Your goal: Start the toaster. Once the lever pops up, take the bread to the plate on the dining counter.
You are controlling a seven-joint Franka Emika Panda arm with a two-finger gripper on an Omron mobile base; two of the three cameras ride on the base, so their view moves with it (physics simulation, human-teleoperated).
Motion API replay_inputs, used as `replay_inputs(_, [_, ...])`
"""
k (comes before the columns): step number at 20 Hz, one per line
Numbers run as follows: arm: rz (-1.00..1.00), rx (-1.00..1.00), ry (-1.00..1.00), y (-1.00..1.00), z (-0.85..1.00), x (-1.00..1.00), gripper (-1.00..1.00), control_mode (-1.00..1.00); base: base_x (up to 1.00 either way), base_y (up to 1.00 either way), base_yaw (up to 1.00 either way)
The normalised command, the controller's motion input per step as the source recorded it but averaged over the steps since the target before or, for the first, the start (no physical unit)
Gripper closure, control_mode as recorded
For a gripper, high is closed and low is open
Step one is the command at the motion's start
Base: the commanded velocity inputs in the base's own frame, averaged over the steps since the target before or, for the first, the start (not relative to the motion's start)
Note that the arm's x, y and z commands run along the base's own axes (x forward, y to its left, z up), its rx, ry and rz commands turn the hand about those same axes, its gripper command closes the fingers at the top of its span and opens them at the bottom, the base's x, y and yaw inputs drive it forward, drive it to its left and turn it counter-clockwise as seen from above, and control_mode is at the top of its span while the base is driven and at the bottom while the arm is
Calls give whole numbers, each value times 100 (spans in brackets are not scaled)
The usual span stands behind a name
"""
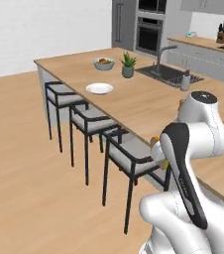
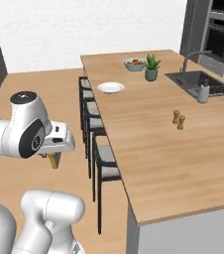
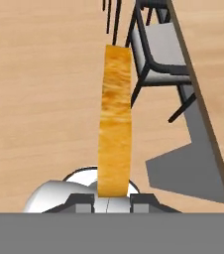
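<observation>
My gripper [image 3: 112, 199] is shut on the bread [image 3: 115, 124], a tan slice seen edge-on that sticks out past the fingertips over the wood floor. From the right base camera the bread [image 2: 54, 160] hangs below the hand, left of the dining counter [image 2: 148, 139] and over the floor. The small white plate [image 1: 99, 89] [image 2: 110, 88] lies on the dining counter [image 1: 139, 101] near its stool-side edge, well ahead of the hand. A bit of the bread [image 1: 156, 147] peeks out behind my arm. The toaster is out of view.
Three dark-framed stools [image 1: 86, 124] [image 2: 104, 158] line the counter's near side, one of them a stool [image 3: 158, 54] close ahead of the hand. A fruit bowl [image 1: 104, 63], potted plant [image 1: 128, 64], sink with tap [image 2: 200, 79] and two shakers [image 2: 179, 119] stand on the counter.
</observation>
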Motion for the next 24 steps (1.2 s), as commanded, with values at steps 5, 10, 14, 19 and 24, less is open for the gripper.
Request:
replay_inputs(5, [0,0,0,0,0,0,100,100,100,81,-70])
replay_inputs(10, [0,0,0,0,0,0,100,100,76,97,-60])
replay_inputs(14, [0,0,0,0,0,0,100,100,-1,100,-52])
replay_inputs(19, [0,0,0,0,0,0,100,100,-1,100,-48])
replay_inputs(24, [0,0,0,0,0,0,100,100,33,100,-43])
